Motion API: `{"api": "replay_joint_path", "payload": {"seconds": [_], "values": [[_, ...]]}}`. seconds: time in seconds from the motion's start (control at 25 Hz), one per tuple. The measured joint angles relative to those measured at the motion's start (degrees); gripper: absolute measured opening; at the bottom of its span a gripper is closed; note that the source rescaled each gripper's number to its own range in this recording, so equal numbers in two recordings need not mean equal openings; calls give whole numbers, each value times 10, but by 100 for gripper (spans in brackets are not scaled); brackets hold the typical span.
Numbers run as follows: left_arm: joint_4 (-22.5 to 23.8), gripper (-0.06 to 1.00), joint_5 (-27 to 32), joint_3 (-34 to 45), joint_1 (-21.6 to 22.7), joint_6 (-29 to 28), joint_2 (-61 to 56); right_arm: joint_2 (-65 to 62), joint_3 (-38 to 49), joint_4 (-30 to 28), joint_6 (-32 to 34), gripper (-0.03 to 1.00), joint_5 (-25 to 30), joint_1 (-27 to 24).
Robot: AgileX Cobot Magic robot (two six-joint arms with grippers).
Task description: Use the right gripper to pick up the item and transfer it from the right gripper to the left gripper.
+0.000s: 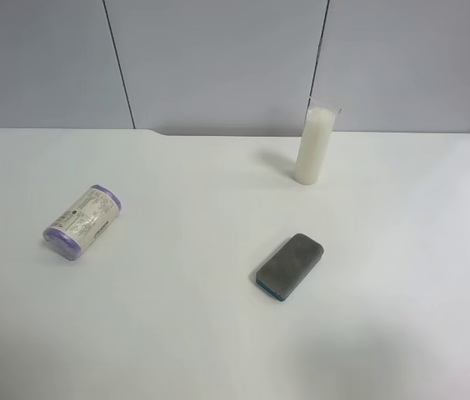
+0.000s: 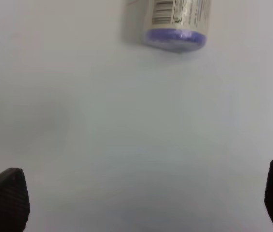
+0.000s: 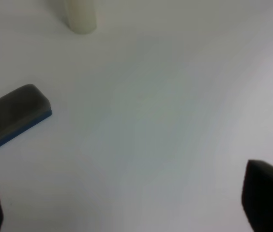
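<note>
The item point(image 1: 82, 222), a short roll with purple ends and a cream printed label, lies on its side on the white table at the exterior high view's left. It also shows in the left wrist view point(image 2: 176, 24), ahead of the open, empty left gripper point(image 2: 139, 203). The right gripper point(image 3: 127, 203) is open and empty above bare table; the roll is not in its view. Neither arm shows in the exterior high view.
A tall white candle point(image 1: 314, 145) stands at the back of the table, also seen in the right wrist view point(image 3: 82, 15). A flat dark-grey block with a blue underside point(image 1: 290, 266) lies near the middle; it shows in the right wrist view point(image 3: 11, 118).
</note>
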Motion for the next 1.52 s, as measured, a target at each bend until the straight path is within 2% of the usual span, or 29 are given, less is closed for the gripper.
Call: {"api": "replay_joint_path", "payload": {"seconds": [0.2,0.44,0.68,0.96,1.2,1.4,1.52], "values": [[0,98,57,0,0,-11,-128,0,0,0,0,100,0,0],[-1,98,66,0,0,-25,-261,0,0,0,0,100,0,0],[-27,98,69,0,0,-25,-365,0,0,0,0,100,0,0],[-69,98,70,38,0,-25,-451,0,0,0,0,100,0,0],[-71,98,71,106,0,-25,-513,0,0,0,0,100,0,0],[-71,98,70,147,0,-25,-516,0,0,0,0,100,0,0],[-71,98,39,176,0,-28,-516,0,0,0,0,100,0,0]]}}
